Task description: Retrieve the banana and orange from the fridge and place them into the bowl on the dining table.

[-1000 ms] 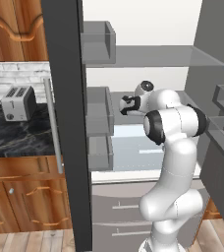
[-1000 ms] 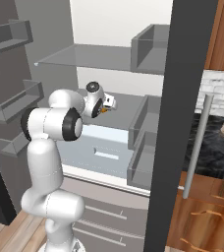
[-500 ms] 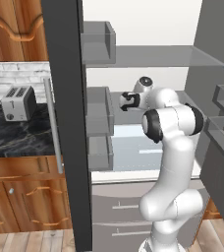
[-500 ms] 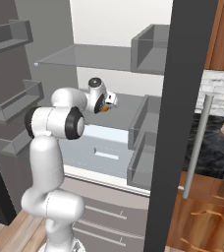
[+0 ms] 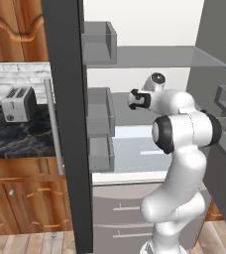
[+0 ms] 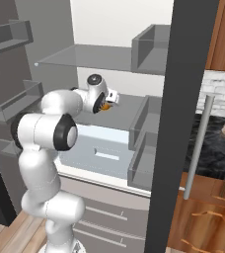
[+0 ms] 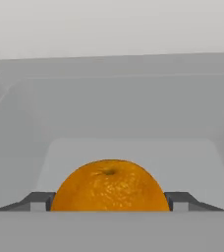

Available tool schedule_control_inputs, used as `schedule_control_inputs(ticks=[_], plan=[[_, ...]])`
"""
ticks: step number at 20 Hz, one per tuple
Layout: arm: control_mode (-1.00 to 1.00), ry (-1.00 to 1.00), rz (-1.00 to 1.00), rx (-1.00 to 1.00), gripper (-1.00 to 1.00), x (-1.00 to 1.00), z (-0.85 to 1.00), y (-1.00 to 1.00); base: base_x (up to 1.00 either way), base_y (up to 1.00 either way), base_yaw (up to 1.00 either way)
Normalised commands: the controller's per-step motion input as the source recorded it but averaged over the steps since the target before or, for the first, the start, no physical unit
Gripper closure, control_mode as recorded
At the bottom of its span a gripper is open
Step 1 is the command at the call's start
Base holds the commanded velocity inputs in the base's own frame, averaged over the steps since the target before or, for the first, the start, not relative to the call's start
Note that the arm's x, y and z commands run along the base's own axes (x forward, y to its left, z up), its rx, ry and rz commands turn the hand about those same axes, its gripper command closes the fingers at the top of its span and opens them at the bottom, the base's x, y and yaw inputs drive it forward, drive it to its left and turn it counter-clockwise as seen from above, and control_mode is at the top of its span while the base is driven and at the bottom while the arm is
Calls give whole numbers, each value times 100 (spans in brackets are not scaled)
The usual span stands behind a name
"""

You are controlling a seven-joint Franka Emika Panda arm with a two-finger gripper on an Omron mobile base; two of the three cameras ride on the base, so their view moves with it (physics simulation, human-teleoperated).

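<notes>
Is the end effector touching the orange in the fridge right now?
Touching. In the hand view, the orange fills the space between the end effector fingertips, its sides pressed against both with no gap.

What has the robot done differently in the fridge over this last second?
The hand has closed in on the orange, whose two sides now sit against the fingers. The arm has lifted a little, carrying the hand slightly higher above the grey shelf. The fridge doors stay open, and the toaster on the black counter has not moved.
</notes>
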Motion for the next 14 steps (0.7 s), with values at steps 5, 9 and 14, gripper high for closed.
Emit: schedule_control_inputs(ticks=[5,9,14], plan=[[-100,-7,2,0,100,-100,8,-23,0,0,0],[-100,0,6,0,100,-100,53,-8,0,0,0],[-100,12,1,0,100,-100,81,0,0,0,0]])
